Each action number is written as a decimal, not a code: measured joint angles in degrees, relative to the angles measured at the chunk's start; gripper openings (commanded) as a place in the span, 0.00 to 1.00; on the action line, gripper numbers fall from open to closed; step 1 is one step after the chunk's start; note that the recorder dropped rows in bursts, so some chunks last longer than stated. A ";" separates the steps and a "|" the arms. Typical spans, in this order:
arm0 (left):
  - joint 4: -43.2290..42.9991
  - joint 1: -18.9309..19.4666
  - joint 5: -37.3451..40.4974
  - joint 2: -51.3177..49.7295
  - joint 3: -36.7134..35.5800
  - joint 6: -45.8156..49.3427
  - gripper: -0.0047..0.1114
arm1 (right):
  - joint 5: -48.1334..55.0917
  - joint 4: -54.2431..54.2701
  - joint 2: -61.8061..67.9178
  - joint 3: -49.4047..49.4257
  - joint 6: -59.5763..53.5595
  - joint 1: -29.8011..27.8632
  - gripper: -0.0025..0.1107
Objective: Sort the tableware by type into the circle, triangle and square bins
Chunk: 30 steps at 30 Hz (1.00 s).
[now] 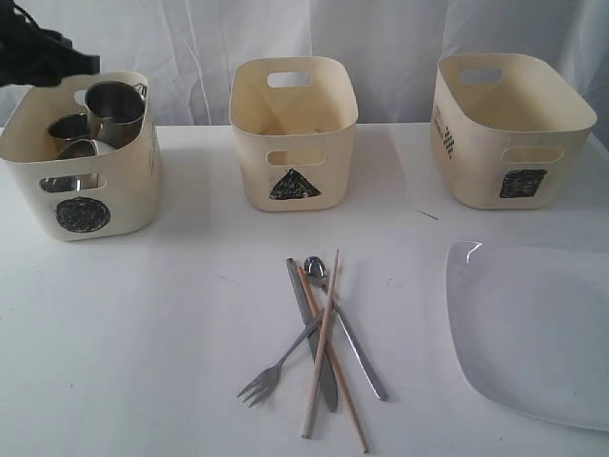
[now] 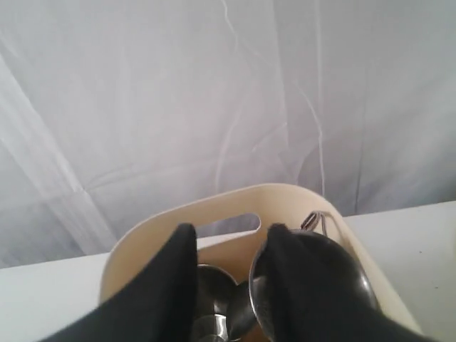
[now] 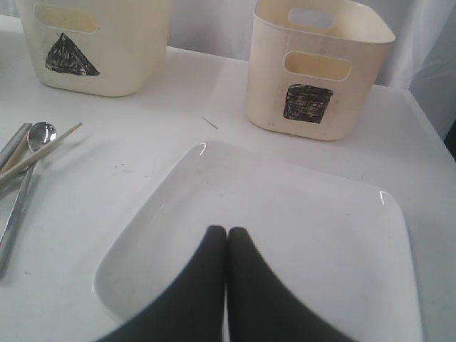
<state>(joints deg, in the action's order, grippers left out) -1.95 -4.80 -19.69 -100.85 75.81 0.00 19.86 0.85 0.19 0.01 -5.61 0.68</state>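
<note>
Exterior view puts the left gripper point(image 1: 49, 57), a black claw, above the back corner of the cream plastic tub marked with a scribbled black circle point(image 1: 81, 186). Inside that tub stand a tall steel mug point(image 1: 116, 103) and a shorter steel mug point(image 1: 68, 126), with a lower steel rim in front of them that I cannot tell for bowl or cup.

From the left wrist view the black fingers point(image 2: 171, 285) stand spread, with nothing between them but the tub's far wall point(image 2: 285, 199) and its handle slot. The tall mug's rim point(image 2: 360, 274) lies outside the gap, right beside one finger and partly hidden by it.

On the white table point(image 1: 143, 314), in front of the alike tub with the black triangle point(image 1: 293, 133), the steel fork point(image 1: 271, 371), steel knife point(image 1: 328, 386), steel spoon point(image 1: 362, 362) and wooden chopsticks point(image 1: 314, 400) lie crossed in one heap.

The large white squarish plate point(image 1: 533, 333) lies flat in front of the tub with the black square point(image 1: 509, 129). In the right wrist view the right gripper point(image 3: 226, 231) hangs over the plate's near part, its two fingers pressed together and empty.
</note>
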 measured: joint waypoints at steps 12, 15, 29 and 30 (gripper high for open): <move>0.00 5.56 21.71 27.22 -13.86 3.80 0.04 | 0.00 0.00 0.00 0.00 0.00 0.00 0.02; 0.00 9.53 19.09 36.34 -25.87 3.80 0.04 | 0.00 0.00 0.00 0.00 0.00 0.00 0.02; 0.00 16.23 19.36 75.91 -52.70 -5.27 0.04 | 0.00 0.00 0.00 0.00 0.00 0.00 0.02; 0.00 16.23 19.69 76.63 -52.84 -5.27 0.04 | 0.00 0.00 0.00 0.00 0.00 0.00 0.02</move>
<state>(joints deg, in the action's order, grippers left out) -1.95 11.43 0.00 -24.22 22.97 -5.27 19.86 0.85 0.19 0.01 -5.61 0.68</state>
